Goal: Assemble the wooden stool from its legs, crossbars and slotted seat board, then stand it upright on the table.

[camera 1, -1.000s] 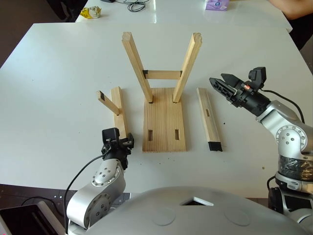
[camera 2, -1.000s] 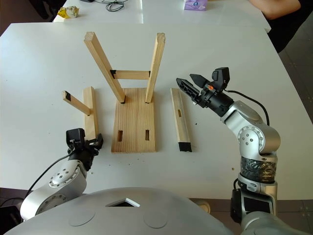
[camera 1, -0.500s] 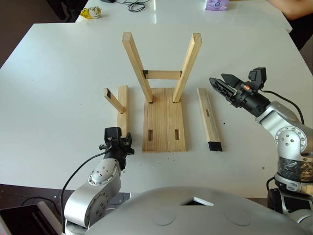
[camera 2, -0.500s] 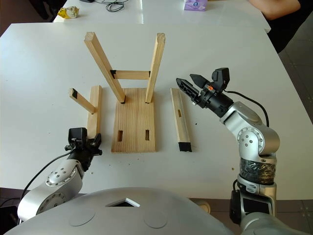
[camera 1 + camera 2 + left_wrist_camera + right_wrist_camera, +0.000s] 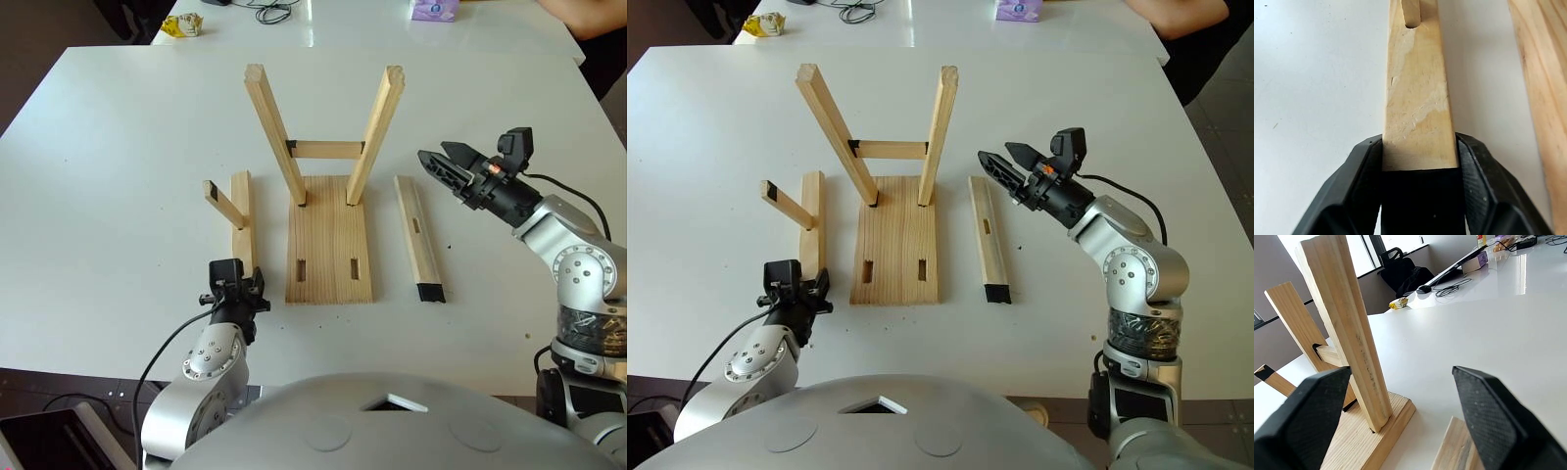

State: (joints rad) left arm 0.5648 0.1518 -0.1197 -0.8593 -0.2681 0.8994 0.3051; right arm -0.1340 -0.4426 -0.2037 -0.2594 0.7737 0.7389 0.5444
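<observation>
Left gripper [image 5: 238, 284] clenched on the near end of the flat leg [image 5: 244, 220], close to the table's [image 5: 118, 147] near edge; that leg lies just left of the seat board [image 5: 330, 245] with a narrow gap between them; its crossbar stub [image 5: 221, 204] juts up and left at the far end, with broad tabletop beyond it. Two upright legs [image 5: 275, 132] stand in the board's far slots, joined by a crossbar [image 5: 326, 149]. Loose leg [image 5: 418, 235] lies flat right of the board, apart from it, black tip near. Right gripper [image 5: 432, 151] released, fingers spread, hovering just right of that leg's far end, touching nothing. Left wrist view adds: fingers [image 5: 1364, 169] flush on both leg sides. Right wrist view adds: the right upright seated in its slot at the board's corner.
</observation>
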